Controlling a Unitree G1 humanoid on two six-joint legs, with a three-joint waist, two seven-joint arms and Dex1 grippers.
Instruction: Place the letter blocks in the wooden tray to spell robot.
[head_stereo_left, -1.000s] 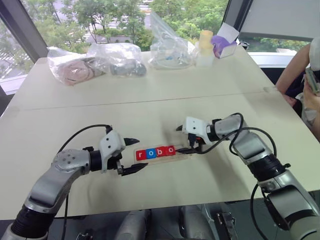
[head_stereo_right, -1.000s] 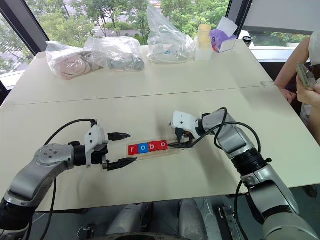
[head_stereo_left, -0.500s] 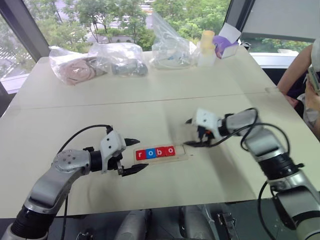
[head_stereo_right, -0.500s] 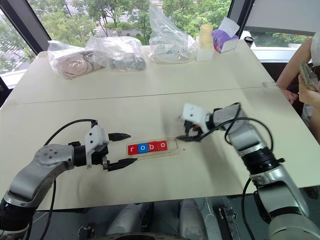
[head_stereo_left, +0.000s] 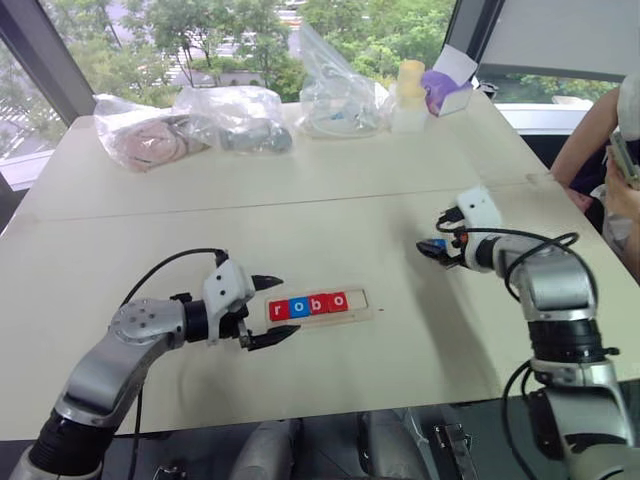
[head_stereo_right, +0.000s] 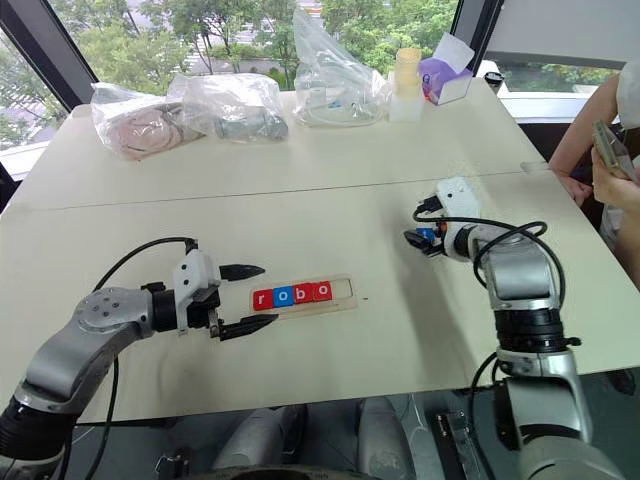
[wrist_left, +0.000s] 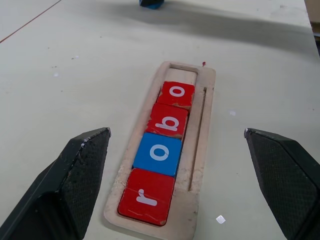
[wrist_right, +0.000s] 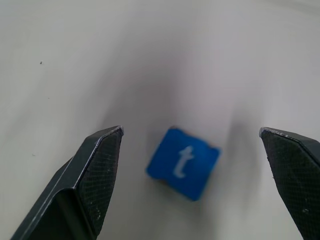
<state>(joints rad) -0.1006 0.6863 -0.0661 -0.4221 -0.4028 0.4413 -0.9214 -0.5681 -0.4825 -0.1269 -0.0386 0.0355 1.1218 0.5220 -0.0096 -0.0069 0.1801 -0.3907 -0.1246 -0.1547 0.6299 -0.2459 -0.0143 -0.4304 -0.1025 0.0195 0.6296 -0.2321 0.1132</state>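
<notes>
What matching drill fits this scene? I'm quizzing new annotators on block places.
Things:
1. t block
2. r block
3. wooden tray
4. plastic bags

Places:
A. at the table's far side
B. loose on the table between the open right gripper fingers
C. in front of the open left gripper
D. the tray's end slot nearest the left gripper

Pairs: 1-B, 2-D, 3-C, 4-A

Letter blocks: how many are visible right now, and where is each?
5. Four sit in the wooden tray in a row: red r, blue o, red b, red o. The blue t lies on the table between the right gripper's open fingers.
</notes>
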